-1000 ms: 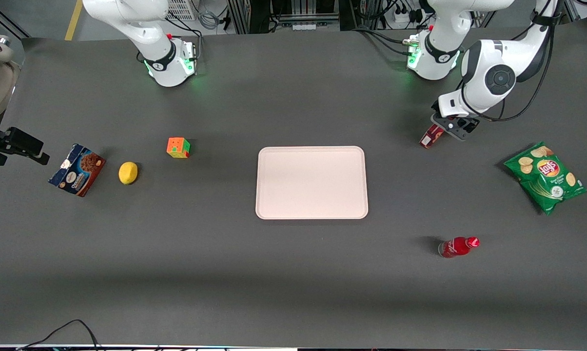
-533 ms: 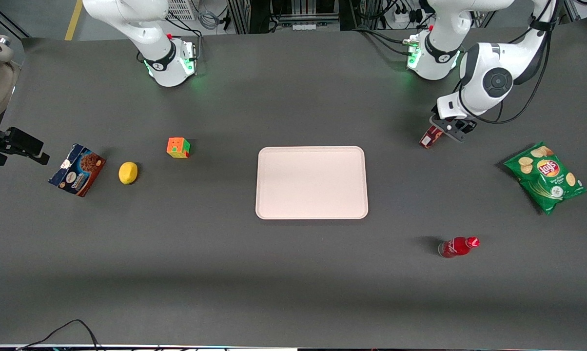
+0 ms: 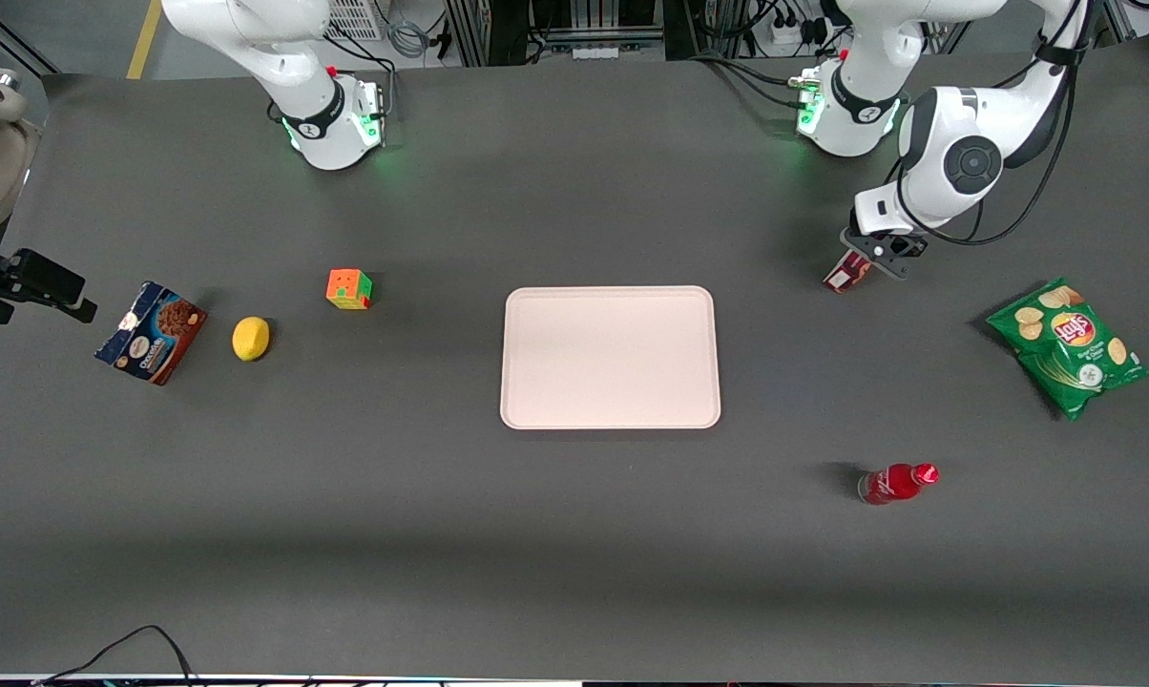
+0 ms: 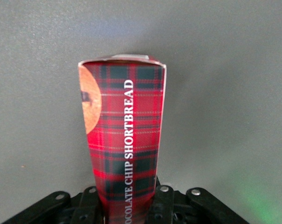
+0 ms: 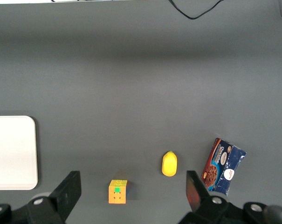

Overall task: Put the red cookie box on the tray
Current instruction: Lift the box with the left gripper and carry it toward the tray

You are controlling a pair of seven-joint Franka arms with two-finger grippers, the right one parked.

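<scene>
On the desk [image 3: 574, 534], your tray [image 3: 610, 357] sits at the middle, well apart from the box [image 3: 846, 272], which is up near the working arm's base, farther from the front camera than the tray. The gripper [image 3: 878, 256] is right on the box, pinching one end of it; from the wrist the box [image 4: 124, 140] runs lengthwise straight out from the gripper. So your carry goes toward the desk's middle and its front edge, with the long axis sticking out ahead.
</scene>
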